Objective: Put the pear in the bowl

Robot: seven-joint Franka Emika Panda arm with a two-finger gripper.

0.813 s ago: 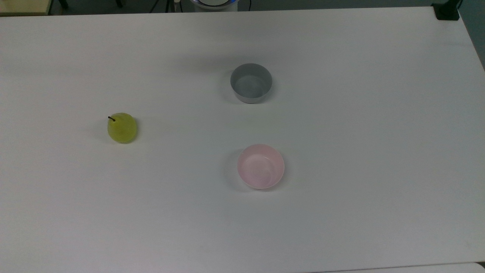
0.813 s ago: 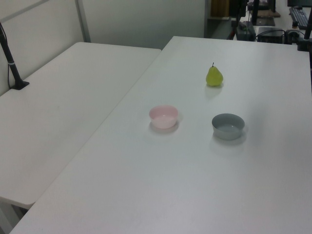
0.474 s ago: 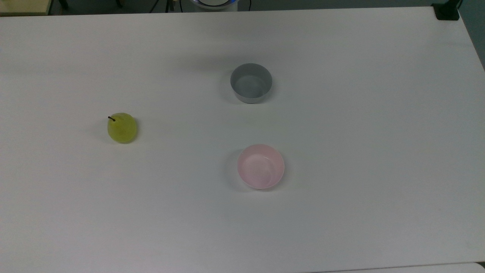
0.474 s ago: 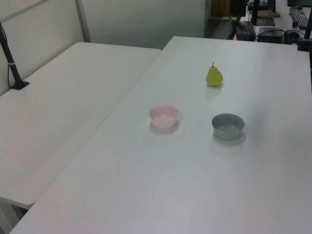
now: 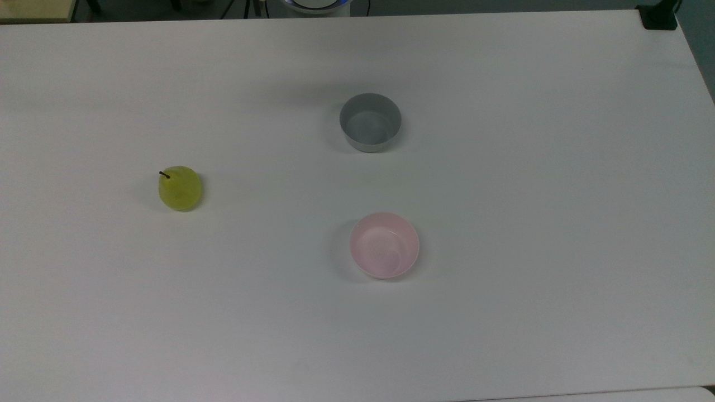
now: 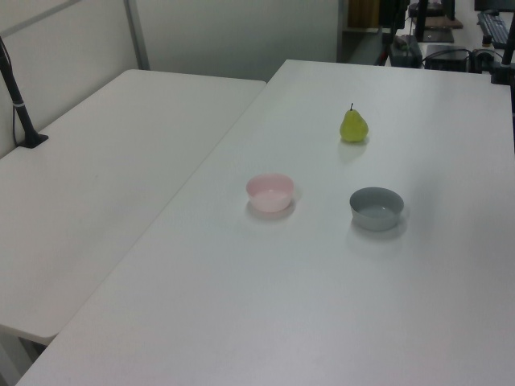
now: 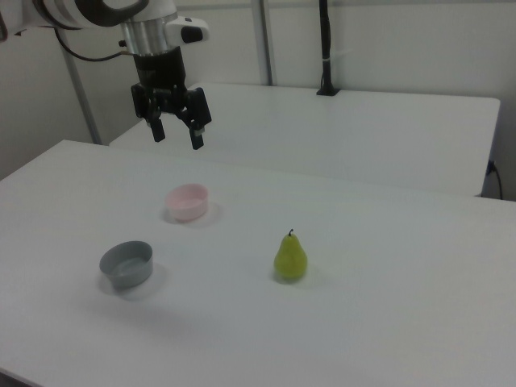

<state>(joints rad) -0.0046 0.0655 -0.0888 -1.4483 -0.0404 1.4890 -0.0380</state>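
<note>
The yellow-green pear [image 5: 180, 188] stands upright on the white table, stem up, at the top view's left; it also appears as the pear [image 6: 353, 125] and the pear [image 7: 290, 257]. The pale pink bowl [image 5: 384, 244] sits empty near the table's middle, seen too as the bowl [image 6: 270, 192] and the bowl [image 7: 187, 201]. In the right view my gripper [image 7: 176, 135] hangs open high above the table, up and to the left of the pink bowl, far from the pear, with nothing between its fingers.
A grey straight-sided bowl [image 5: 370, 121] stands empty beyond the pink one, also the grey bowl [image 7: 126, 264]. A second white table [image 6: 105, 185] adjoins along the left view's left. A black post [image 7: 325, 48] rises at the far table's back.
</note>
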